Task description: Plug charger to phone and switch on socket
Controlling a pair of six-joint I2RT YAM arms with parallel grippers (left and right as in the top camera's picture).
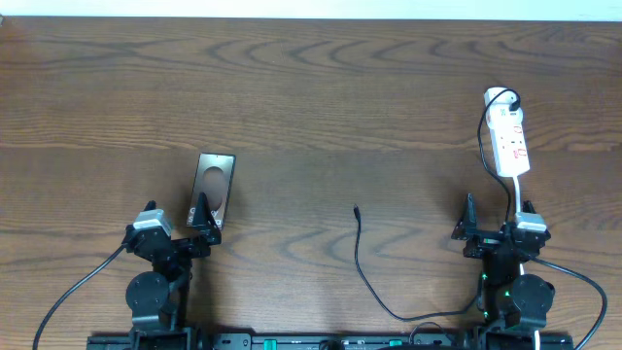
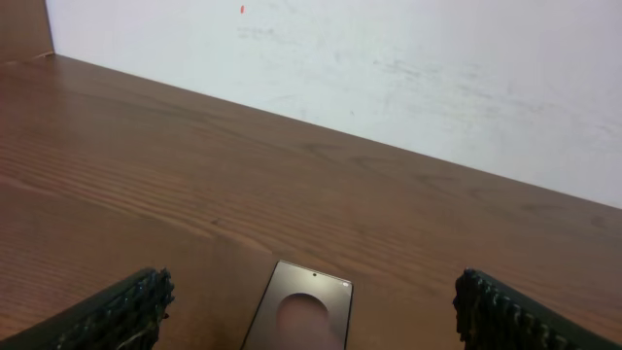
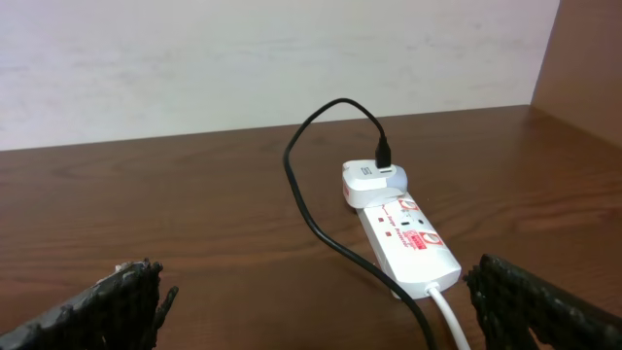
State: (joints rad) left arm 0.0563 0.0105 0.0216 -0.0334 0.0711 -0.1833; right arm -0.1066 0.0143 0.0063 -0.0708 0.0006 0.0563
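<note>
The phone [image 1: 215, 187] lies flat at the left, silvery face up; it also shows in the left wrist view [image 2: 301, 313], straight ahead between my fingers. My left gripper [image 1: 202, 226] is open and empty just behind its near end. The socket [image 1: 508, 140] is a white power strip at the far right, with a white plug [image 3: 372, 182] at its far end. The charger cable [image 1: 369, 272] is thin and black; its plug tip [image 1: 356, 208] lies loose mid-table. In the right wrist view the socket [image 3: 410, 241] lies ahead. My right gripper [image 1: 468, 228] is open and empty.
A white cable [image 3: 450, 316] leaves the socket's near end toward my right arm. A white wall [image 2: 389, 68] stands past the table's far edge. Thick black arm cables [image 1: 73, 292] trail at the front corners.
</note>
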